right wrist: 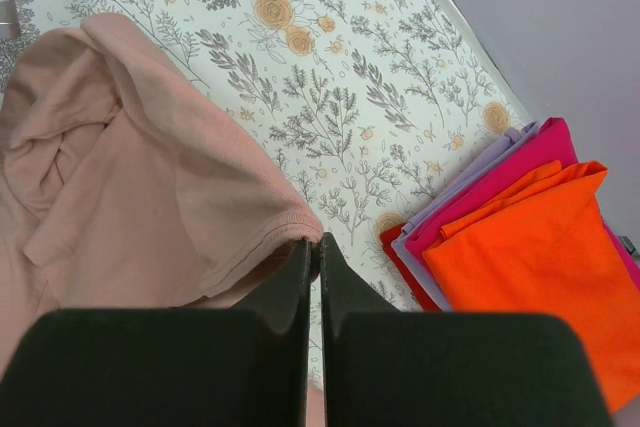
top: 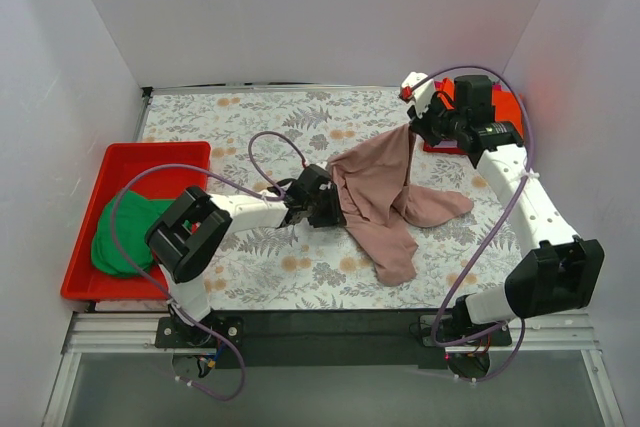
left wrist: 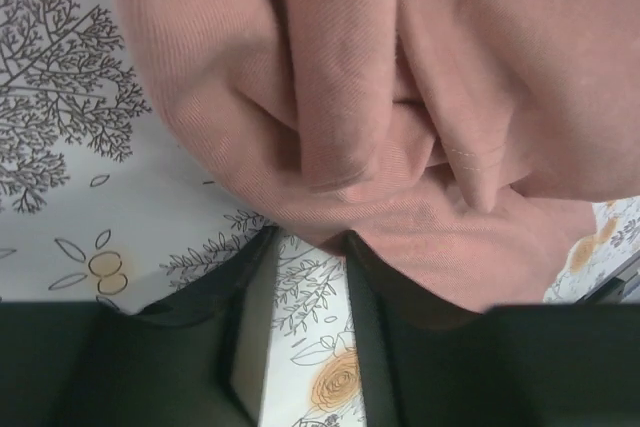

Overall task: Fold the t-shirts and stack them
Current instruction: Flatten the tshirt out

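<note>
The right gripper (right wrist: 313,244) has its jaws pressed together on the hem of the dusty-pink t-shirt (top: 375,192) and holds that edge up at the upper right of the top view. The rest of the shirt lies crumpled at the middle of the table (top: 250,117). The left gripper (left wrist: 310,239) stands narrowly apart, with the table showing between its fingers. Its tips touch the shirt's left edge; whether they pinch any fabric I cannot tell. The right arm (top: 510,177) covers most of the folded stack. The wrist view shows the orange t-shirt (right wrist: 540,247) on the magenta t-shirt (right wrist: 510,172). The green t-shirt (top: 125,232) lies in the red tray (top: 150,157), lower left.
</note>
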Robot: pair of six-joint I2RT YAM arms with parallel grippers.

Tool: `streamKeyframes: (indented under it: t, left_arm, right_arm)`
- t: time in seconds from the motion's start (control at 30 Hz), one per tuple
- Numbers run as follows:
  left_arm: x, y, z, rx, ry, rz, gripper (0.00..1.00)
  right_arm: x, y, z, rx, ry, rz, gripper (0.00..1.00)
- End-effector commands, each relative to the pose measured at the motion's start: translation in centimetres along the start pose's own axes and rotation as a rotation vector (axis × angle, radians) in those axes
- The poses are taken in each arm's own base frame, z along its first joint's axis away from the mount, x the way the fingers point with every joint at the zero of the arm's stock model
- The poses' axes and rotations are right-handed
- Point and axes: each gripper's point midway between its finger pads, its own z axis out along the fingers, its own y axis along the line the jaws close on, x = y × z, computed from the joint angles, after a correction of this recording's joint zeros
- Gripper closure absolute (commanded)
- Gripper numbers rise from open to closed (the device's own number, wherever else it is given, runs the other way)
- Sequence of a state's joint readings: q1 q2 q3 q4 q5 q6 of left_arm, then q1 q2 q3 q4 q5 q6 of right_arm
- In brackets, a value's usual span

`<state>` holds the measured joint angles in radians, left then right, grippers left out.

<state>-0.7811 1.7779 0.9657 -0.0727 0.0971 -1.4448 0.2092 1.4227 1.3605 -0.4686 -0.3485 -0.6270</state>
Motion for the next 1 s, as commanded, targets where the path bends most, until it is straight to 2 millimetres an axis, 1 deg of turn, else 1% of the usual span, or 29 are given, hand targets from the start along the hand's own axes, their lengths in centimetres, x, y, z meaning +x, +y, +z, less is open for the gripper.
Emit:
streamKeyframes:
  t: [0.0,0.03,0.07,0.1,0.17,0.2,0.27,0.3,0.33,0.37,0.4,0.43,0.47,0.5,0.6,0.67,0.7,0.77,0.8,0.83,0.87,0.9,0.97]
  left_arm:
    - [-2.5,-1.0,0.0,0.034,-0.050,-0.004,0.86]
    - [-3.2,-0.8,-0.2,0.035,-0.071,-0.010,0.95]
    - [-4.1,-0.7,-0.4,0.042,-0.086,-0.015,1.00]
    - [-4.8,-0.6,-0.6,0.054,-0.098,-0.014,1.00]
    - [-6.1,-0.7,-1.4,0.080,-0.121,-0.001,1.00]
    - [-6.1,-0.7,-1.4,0.080,-0.121,-0.001,1.00]
    - [-6.8,-1.0,-2.2,0.109,-0.132,-0.004,1.00]
    - [-6.6,-0.9,-2.4,0.118,-0.120,-0.011,1.00]
    - [-7.2,-1.7,-3.1,0.163,-0.144,-0.007,1.00]
    - [-7.2,-1.7,-3.3,0.171,-0.144,-0.014,1.00]
    - [-7.0,-2.1,-3.7,0.194,-0.139,-0.014,0.98]
    - [-6.7,-2.2,-4.1,0.214,-0.140,-0.013,0.93]
    - [-6.7,-2.4,-4.3,0.228,-0.140,-0.028,0.85]
    - [-6.3,-2.7,-4.5,0.251,-0.126,-0.029,0.70]
    - [-5.4,-2.9,-4.6,0.280,-0.102,-0.040,0.59]
    - [-5.1,-2.8,-4.4,0.279,-0.083,-0.042,0.58]
    - [-4.6,-2.5,-3.9,0.272,-0.060,-0.050,0.57]
    - [-4.5,-2.4,-3.5,0.266,-0.044,-0.058,0.56]
    - [-4.0,-1.8,-2.7,0.249,-0.021,-0.065,0.55]
    - [-3.6,-1.6,-2.4,0.238,0.001,-0.071,0.55]
    - [-3.7,-1.7,-2.0,0.236,0.011,-0.072,0.54]
    - [-3.2,-1.1,-1.2,0.215,0.037,-0.080,0.54]
    - [-2.7,-0.9,-0.7,0.212,0.062,-0.079,0.54]
  right_arm:
    - [-1.8,-0.4,-1.8,0.033,-0.061,-0.028,0.99]
    - [-2.0,-0.3,-2.1,0.033,-0.061,-0.040,0.99]
    - [-2.4,-0.6,-2.4,0.041,-0.065,-0.059,0.99]
    - [-2.7,-0.6,-3.2,0.049,-0.065,-0.075,0.99]
    - [-3.1,-0.8,-3.9,0.062,-0.067,-0.105,0.99]
    - [-3.3,-0.8,-4.1,0.065,-0.069,-0.107,0.99]
    - [-3.9,-0.9,-5.0,0.078,-0.080,-0.126,0.99]
    - [-3.9,-0.8,-5.2,0.076,-0.081,-0.129,0.99]
    - [-4.0,-0.8,-5.4,0.079,-0.083,-0.131,0.99]
    - [-4.1,-0.7,-5.7,0.080,-0.089,-0.136,0.99]
    - [-4.1,-0.6,-5.8,0.083,-0.087,-0.136,0.99]
    - [-4.1,-0.6,-5.8,0.084,-0.088,-0.135,0.99]
    - [-4.2,-0.6,-6.0,0.086,-0.091,-0.137,0.99]
    - [-4.1,-0.5,-6.0,0.084,-0.089,-0.134,0.99]
    - [-4.0,-0.4,-6.0,0.085,-0.091,-0.132,0.99]
    - [-4.0,-0.4,-6.0,0.085,-0.091,-0.130,0.99]
    - [-4.0,-0.4,-6.1,0.086,-0.090,-0.130,0.99]
    - [-4.0,-0.4,-6.1,0.088,-0.090,-0.131,0.99]
    - [-4.0,-0.4,-6.2,0.088,-0.090,-0.129,0.99]
    - [-3.9,-0.4,-6.2,0.089,-0.089,-0.129,0.99]
    - [-3.9,-0.3,-6.2,0.087,-0.089,-0.127,0.99]
    - [-3.9,-0.3,-6.2,0.089,-0.088,-0.129,0.99]
    - [-3.7,-0.2,-6.2,0.086,-0.088,-0.126,0.99]
